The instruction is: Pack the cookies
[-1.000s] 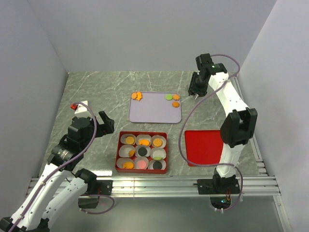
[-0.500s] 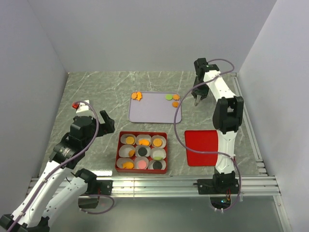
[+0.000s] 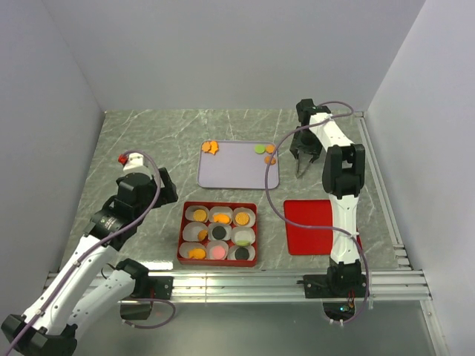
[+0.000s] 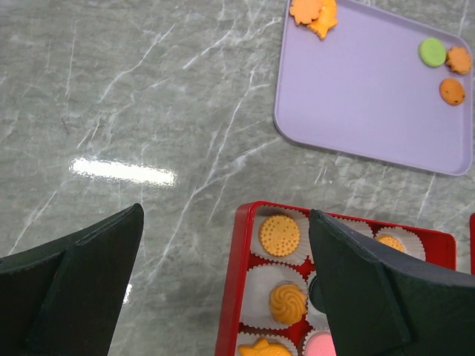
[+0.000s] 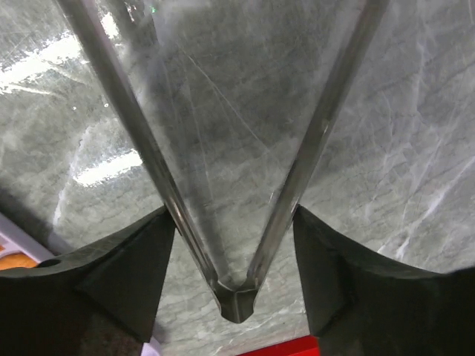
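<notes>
The grey veined worktop (image 4: 111, 111) is gleaming glossy. The lilac tray (image 4: 371, 96) toward its far edge is looking smooth and matt, perhaps plastic. Pleated white paper cups (image 4: 257, 293) are lining the shiny red box (image 4: 228, 297), holding rough-faced cookies (image 4: 280, 236).

A robotics lab test cell is indicated — the grey marble-patterned tabletop (image 3: 148, 141) is enclosed by plain white partition walls (image 3: 223, 52) at left, top and right of the frame, and slotted aluminium mounting rails (image 3: 245, 285) are seen along its bottom edge.
</notes>
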`<state>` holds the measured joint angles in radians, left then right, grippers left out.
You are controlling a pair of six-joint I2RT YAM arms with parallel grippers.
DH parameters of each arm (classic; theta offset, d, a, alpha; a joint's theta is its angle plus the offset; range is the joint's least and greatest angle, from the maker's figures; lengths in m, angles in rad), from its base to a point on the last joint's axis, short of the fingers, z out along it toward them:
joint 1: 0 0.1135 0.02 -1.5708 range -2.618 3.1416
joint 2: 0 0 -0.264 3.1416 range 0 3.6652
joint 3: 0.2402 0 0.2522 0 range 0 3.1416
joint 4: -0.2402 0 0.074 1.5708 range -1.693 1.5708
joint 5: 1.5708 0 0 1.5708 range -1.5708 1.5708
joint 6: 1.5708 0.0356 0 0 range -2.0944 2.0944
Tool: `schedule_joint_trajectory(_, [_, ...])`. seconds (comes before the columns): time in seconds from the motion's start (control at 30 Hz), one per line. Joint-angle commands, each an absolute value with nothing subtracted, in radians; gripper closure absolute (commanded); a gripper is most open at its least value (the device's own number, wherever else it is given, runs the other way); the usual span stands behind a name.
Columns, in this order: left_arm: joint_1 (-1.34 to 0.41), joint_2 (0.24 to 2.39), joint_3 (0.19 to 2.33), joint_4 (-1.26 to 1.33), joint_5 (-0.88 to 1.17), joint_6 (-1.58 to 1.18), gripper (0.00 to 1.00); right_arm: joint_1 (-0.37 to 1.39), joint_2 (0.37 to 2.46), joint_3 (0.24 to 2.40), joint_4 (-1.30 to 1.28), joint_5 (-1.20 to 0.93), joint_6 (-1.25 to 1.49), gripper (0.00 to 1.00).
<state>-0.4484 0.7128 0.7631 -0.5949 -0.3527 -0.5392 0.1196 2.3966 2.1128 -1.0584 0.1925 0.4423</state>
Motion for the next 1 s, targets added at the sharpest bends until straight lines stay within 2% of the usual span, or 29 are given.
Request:
schedule_joint_trajectory(0.0, [-0.449,0.724,0.781,-0.589,-0.379,-0.545,0.01,0.114,2.402,2.144,-1.038,0.212,0.423,0.26])
schedule_joint_trajectory(0.1, [-0.449,0.730,0.781,-0.591,-0.376,-0.543,0.01,0.114,2.393,2.145,-1.048,0.232,0.420,0.19])
schedule_joint_trajectory(0.3, [-0.451,0.693,0.773,-0.577,-0.347,-0.531,0.01,0.120,2.287,2.048,-1.077,0.256,0.463,0.17])
schedule_joint_trajectory(0.67, [-0.454,0.657,0.765,-0.543,-0.264,-0.503,0.02,0.310,1.663,1.498,-0.968,0.154,0.499,0.17])
schedule_joint_trajectory(0.97, [-0.457,0.624,0.772,-0.552,-0.281,-0.508,0.03,0.426,1.500,1.125,-0.865,0.025,0.566,0.23])
